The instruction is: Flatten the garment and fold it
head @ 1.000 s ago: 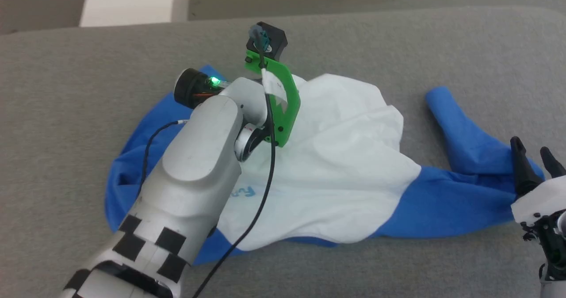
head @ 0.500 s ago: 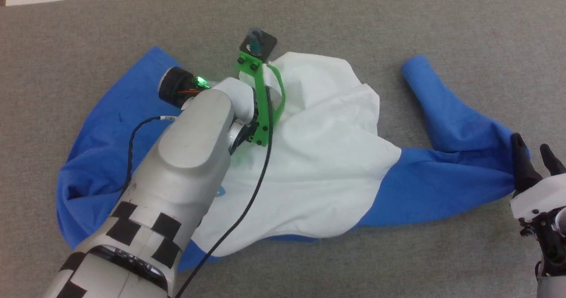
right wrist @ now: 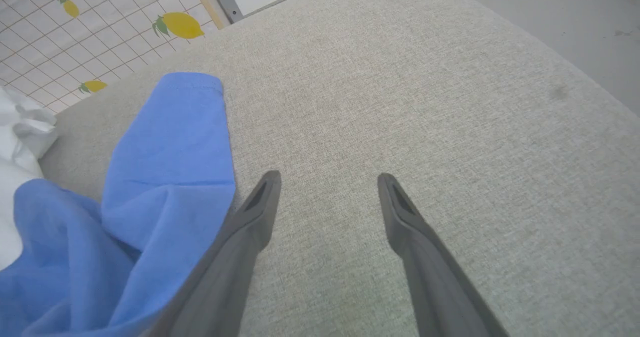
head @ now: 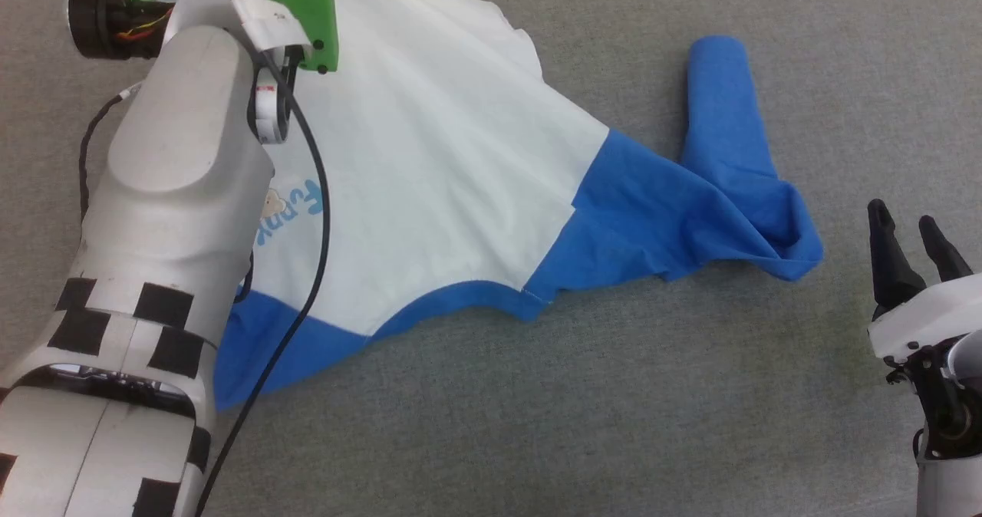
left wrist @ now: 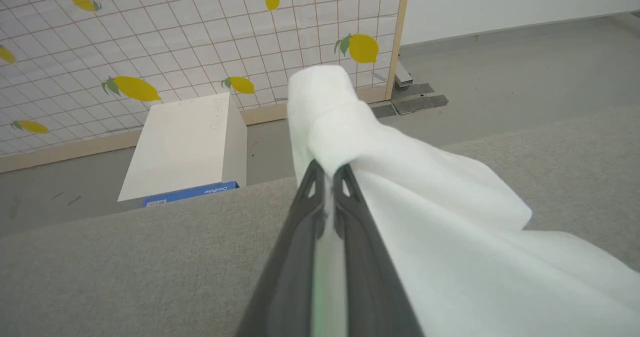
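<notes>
The garment is a blue top with a large white panel, spread on the grey surface. Its white part is pulled up toward the top left, and one blue sleeve lies to the right. In the left wrist view my left gripper is shut on a bunch of the white cloth, which is lifted off the surface. My right gripper stands open just right of the sleeve end, above bare surface, with nothing between its fingers.
Beyond the padded surface's far edge stands a white box on the floor, before a lemon-print grid panel. Bare grey surface stretches ahead of and right of my right gripper.
My left gripper has shut on the white cloth and lifted it up and away, drawing the garment taut. The head view has shifted. The right gripper stays open.
</notes>
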